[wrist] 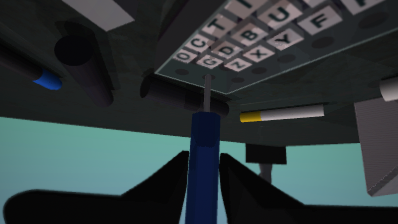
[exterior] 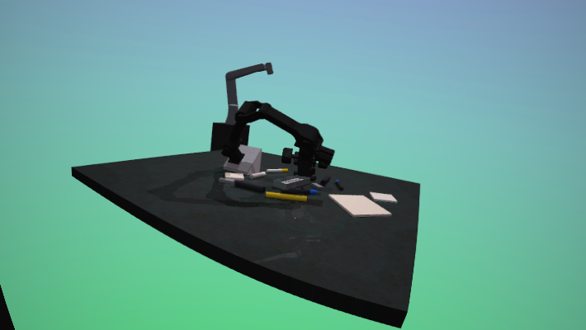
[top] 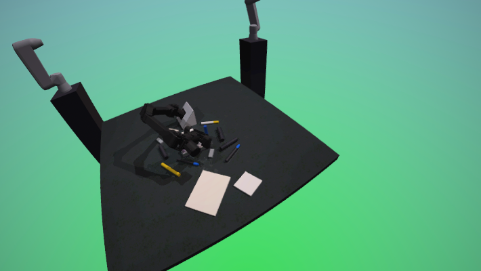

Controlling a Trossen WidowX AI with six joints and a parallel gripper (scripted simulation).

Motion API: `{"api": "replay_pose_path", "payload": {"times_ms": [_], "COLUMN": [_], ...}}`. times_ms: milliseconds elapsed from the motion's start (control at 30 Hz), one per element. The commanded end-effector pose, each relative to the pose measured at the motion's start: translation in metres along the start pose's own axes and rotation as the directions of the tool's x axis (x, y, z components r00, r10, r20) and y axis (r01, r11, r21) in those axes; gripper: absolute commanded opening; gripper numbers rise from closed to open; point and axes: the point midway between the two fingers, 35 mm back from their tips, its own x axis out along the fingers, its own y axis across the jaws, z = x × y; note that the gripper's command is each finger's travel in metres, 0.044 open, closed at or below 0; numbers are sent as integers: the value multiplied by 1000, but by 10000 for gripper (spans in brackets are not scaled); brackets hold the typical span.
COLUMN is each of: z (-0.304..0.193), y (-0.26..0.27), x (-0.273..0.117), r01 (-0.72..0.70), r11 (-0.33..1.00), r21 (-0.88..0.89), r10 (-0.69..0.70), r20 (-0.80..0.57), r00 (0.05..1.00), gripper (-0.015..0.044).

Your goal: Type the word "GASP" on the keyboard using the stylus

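Gripping the blue stylus (wrist: pixel 204 150) between its two dark fingers, which stand narrowly apart and closed on the shaft, the gripper (wrist: pixel 204 172) holds the tool upright so that the thin grey tip sits at the near edge of the keyboard (wrist: pixel 280 40), just below the G key (wrist: pixel 210 62), presumably to start the word. Beyond it, loose markers, a yellow-capped pen (wrist: pixel 280 114) and two white sheets (top: pixel 207 192) lie scattered on the dark desk (top: pixel 271 135), backed by a plain green-blue surround.

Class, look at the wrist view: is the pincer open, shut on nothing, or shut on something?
Shut on the stylus. The pincer has its two dark fingers pressed against the blue shaft, whose thin tip points at the G key.
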Motion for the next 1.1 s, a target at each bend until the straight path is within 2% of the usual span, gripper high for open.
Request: {"api": "replay_pose_path", "payload": {"times_ms": [0, 1067], "z": [3, 11], "y": [0, 0], "x": [1, 6], "r01": [0, 0], "r11": [1000, 1000], "r21": [-4, -4], "r10": [0, 0], "r20": [2, 2], "r00": [1000, 1000], "gripper": [81, 81]}}
